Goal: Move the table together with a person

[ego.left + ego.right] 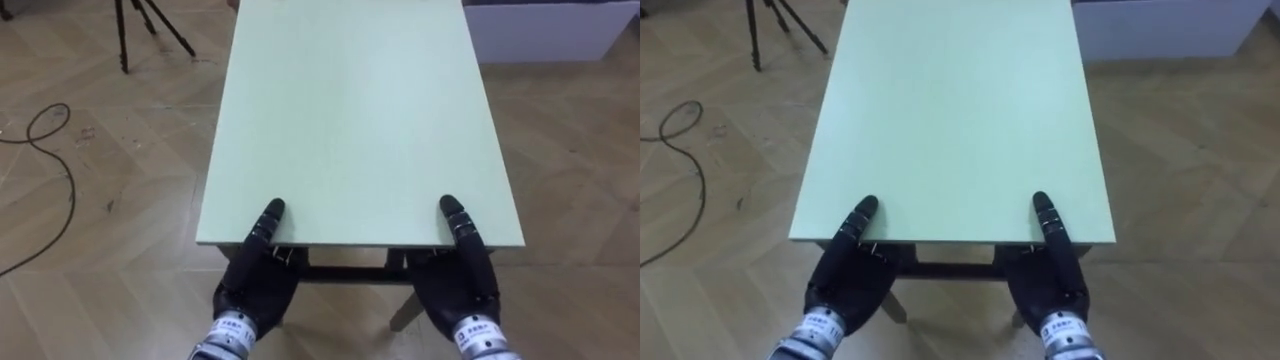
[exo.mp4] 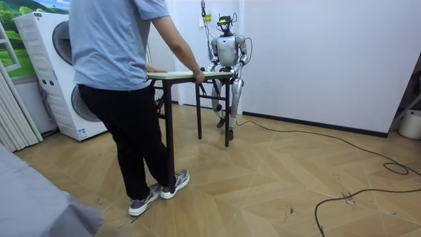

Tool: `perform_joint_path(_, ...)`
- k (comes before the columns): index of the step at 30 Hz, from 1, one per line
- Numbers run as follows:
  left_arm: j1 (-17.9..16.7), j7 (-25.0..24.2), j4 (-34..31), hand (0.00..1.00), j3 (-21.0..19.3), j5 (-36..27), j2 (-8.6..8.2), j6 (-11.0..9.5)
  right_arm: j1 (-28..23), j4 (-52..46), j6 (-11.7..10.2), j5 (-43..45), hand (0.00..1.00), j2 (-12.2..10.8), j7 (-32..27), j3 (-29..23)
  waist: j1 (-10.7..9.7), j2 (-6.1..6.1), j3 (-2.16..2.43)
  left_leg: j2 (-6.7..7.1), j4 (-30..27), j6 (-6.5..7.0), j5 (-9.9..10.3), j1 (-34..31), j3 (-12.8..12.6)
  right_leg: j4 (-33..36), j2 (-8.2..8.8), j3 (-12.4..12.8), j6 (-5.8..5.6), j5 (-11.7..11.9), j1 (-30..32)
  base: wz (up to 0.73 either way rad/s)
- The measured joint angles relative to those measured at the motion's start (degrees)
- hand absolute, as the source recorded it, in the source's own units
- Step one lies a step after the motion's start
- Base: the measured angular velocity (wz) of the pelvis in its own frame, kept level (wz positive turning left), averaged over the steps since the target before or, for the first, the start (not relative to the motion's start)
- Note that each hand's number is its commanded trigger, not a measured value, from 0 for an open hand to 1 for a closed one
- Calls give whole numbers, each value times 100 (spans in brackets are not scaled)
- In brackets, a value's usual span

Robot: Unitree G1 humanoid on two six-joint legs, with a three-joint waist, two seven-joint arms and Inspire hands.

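Left hand point(image 1: 255, 285) and right hand point(image 1: 455, 285) pinch the table point(image 1: 350, 120) edge at lower frame, thumbs on top. A person point(image 2: 115, 66) holds the far end; carrying seems left.

Hidden and cut-off parts around the tabletop point(image 1: 355, 120)

Cannot tell the grip of the left hand point(image 1: 255, 285) or of the right hand point(image 1: 462, 285): beyond the thumbs, tucked under the near edge of the tabletop. Cannot see the tabletop's far end, cut off by the upper edge of both eye views, same as the tripod point(image 1: 135, 25) and the white box point(image 1: 540, 30). In the room view, head of the person point(image 2: 118, 59) cut off at the top, one arm hidden by the body. Too small there to read the robot's hands. Washing machine point(image 2: 46, 72) partly covered by the person. Grey shape point(image 2: 33, 204) in the lower left corner blurred, cut off, not identifiable.
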State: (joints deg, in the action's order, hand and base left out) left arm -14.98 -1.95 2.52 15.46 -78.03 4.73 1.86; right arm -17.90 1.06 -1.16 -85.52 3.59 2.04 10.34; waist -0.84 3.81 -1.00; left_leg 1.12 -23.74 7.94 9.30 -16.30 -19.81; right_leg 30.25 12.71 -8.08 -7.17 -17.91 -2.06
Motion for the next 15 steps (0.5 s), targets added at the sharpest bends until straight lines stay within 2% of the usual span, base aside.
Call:
perform_joint_path(1,-8,0,-29,100,-7,-1,32,0,2,0,1,3,100,-24,0,-1,13,28,8,-44,-12,-10,-21,-51,-33,-182,-32,-8,2,-25,-30,-26)
perform_joint_path(3,-40,-3,-94,100,-23,1,39,1,20,0,2,34,100,-48,0,0,144,51,7,-191,-12,-46,-135,-153,-87,-966,-199,-99,21,-18,-268,-29)
perform_joint_path(6,-44,0,-96,100,-27,-1,20,-1,47,1,-4,36,100,-46,-12,2,249,37,2,-335,48,-77,-342,-310,-111,-1474,-347,-381,40,-10,-354,-15)
perform_joint_path(8,-50,0,-96,100,-30,0,14,-6,48,4,-5,34,100,-46,-13,7,284,21,-2,-422,142,-104,-514,-385,-85,-1607,-473,-472,132,-4,-323,2)
perform_joint_path(10,-73,0,-87,100,-11,-2,16,-7,16,14,-7,18,100,-44,-13,5,267,-80,1,-529,387,-172,-849,-425,45,-1648,-683,-617,300,85,-222,22)
perform_joint_path(11,-79,-1,-87,100,-9,-2,9,-7,11,14,-4,7,100,-43,-13,4,270,-94,3,-535,470,-194,-942,-430,75,-1647,-730,-640,339,89,-183,20)
perform_joint_path(12,-97,-1,-86,100,35,-2,0,-7,2,16,-1,12,100,-30,-13,10,284,-150,0,-563,660,-246,-1157,-430,170,-1640,-853,-663,424,111,-115,21)
perform_joint_path(13,-107,0,-85,100,60,-14,18,-15,-4,21,-2,10,100,-11,-13,16,287,-219,-4,-613,895,-304,-1419,-423,272,-1653,-1022,-635,591,158,-48,23)
perform_joint_path(14,-104,4,-85,100,65,-15,16,-17,-2,28,-3,9,100,-9,-13,17,293,-250,-1,-644,1039,-350,-1591,-423,305,-1656,-1122,-600,681,209,19,29)
perform_joint_path(15,-86,4,-85,100,69,-15,18,-27,-2,27,-4,-43,100,-9,-10,21,293,-292,11,-658,1430,-734,-1948,-408,438,-1670,-1262,-605,798,324,155,25)
